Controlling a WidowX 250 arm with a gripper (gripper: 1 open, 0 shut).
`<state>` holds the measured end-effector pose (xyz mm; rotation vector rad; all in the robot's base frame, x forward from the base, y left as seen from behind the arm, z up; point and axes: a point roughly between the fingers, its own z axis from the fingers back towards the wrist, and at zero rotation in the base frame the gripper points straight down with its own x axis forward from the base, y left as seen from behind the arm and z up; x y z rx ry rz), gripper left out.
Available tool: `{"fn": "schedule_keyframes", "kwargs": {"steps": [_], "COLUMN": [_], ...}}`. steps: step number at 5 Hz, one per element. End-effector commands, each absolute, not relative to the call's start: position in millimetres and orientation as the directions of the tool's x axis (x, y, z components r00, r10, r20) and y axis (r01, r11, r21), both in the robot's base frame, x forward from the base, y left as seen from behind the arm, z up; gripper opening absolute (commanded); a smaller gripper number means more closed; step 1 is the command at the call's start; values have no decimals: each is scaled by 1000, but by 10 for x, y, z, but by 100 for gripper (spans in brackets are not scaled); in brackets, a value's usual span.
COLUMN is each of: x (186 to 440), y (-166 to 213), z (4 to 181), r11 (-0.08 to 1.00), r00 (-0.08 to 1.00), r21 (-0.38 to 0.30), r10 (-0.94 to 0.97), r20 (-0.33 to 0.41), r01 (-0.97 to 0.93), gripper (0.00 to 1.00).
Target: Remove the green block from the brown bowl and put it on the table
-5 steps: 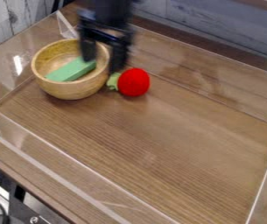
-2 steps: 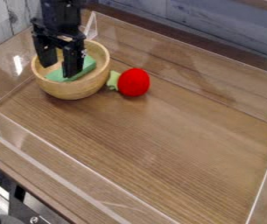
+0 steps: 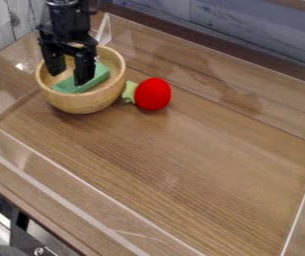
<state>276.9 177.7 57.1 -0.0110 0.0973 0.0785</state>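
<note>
Black metal is the gripper, its two dark fingers reaching down from the far side over the round light tan wooden bowl, and the jaws look parted, with nothing clamped between them. The flat, light green rectangular block lies inside that bowl, slanted across its smooth pale interior, partly hidden by the nearer finger. The step in hand, I judge, is getting a grip on it. To do that well, set one finger on each long side of the bar, turn the jaws to match its slant, and go low enough for a real bite without pressing the tips into the bowl's floor. Close gently, then lift straight until the block is well above the thick wall, since a low sideways pull could snag the rim and drag the bowl along. Just right of the bowl in the view sits a red round toy with a green leaf, best kept out of the path. The broad, glossy brown wood-grain tabletop offers bare wood in front for a flat set-down, and clear plastic walls edge it.
</note>
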Motion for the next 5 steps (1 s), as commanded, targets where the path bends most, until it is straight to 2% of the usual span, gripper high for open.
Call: {"fn": "schedule_keyframes", "kwargs": {"steps": [1, 4, 5], "x": [2955, 3094, 3106], "y": [1902, 1964, 2097], "z": [645, 547, 552], "r11": [991, 991, 994], "r00": [990, 989, 991], "r21": [28, 26, 24], "r10": [131, 133, 104], "r20": [-44, -71, -80], "r01": [-130, -132, -102], "gripper": [100, 100, 100]}}
